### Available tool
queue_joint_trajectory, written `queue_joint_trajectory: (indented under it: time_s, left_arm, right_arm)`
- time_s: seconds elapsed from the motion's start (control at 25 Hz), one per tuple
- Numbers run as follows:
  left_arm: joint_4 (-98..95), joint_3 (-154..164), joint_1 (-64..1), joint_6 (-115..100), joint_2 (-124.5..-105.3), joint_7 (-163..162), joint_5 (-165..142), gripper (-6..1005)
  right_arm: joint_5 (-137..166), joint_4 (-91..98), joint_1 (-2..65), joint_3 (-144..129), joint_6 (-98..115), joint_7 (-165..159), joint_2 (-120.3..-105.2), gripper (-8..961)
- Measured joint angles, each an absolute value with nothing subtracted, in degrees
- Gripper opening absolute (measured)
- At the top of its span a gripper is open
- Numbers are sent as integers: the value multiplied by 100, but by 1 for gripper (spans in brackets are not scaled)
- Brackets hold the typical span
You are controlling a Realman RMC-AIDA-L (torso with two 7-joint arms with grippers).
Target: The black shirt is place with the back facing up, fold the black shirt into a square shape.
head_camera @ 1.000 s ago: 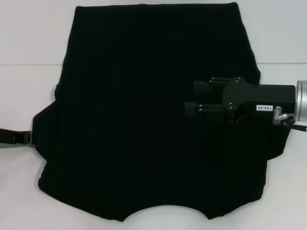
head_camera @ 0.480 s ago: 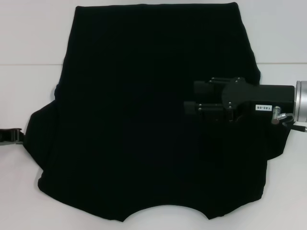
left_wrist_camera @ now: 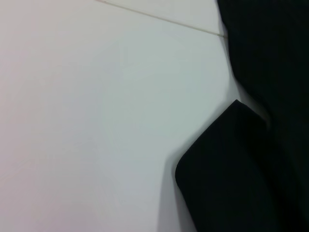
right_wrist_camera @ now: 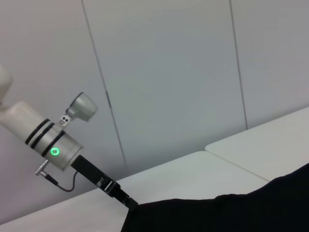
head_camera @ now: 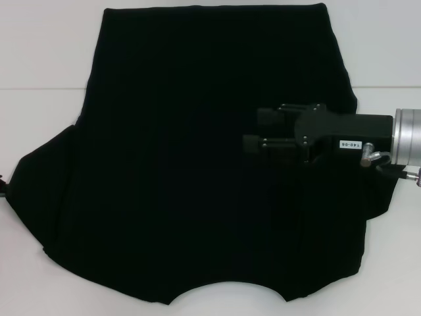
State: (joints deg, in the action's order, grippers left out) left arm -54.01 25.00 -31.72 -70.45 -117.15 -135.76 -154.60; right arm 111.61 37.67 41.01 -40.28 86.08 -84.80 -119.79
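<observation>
The black shirt [head_camera: 197, 151] lies spread flat on the white table [head_camera: 46, 52], hem far, neckline near. Its left sleeve [head_camera: 39, 191] is stretched out toward the table's left edge. My left gripper [right_wrist_camera: 129, 203] shows in the right wrist view at the end of its arm, meeting the sleeve's edge and shut on it; in the head view it is almost entirely past the left border. The left wrist view holds the sleeve [left_wrist_camera: 227, 169] and bare table. My right gripper [head_camera: 252, 131] hovers over the shirt's right half, pointing left, open with nothing seen between its fingers.
The table shows a seam line [head_camera: 39, 89] running across behind the shirt. A grey panelled wall [right_wrist_camera: 169, 72] stands beyond the table's left side. Bare table lies left and right of the shirt.
The left gripper has drawn the left sleeve outward to the left and slid almost out of the head view. The right gripper has shifted slightly left over the shirt.
</observation>
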Motion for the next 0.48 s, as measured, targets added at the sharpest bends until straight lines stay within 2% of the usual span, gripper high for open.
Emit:
queue_joint_trajectory:
  time_s: [0.48]
  left_arm:
    - [-5442,2190,-3087,-7048,-11721,-13575,-15460,0]
  right_arm:
    - [11162,3724,4140,-4082,8528,-8481,-11964,784]
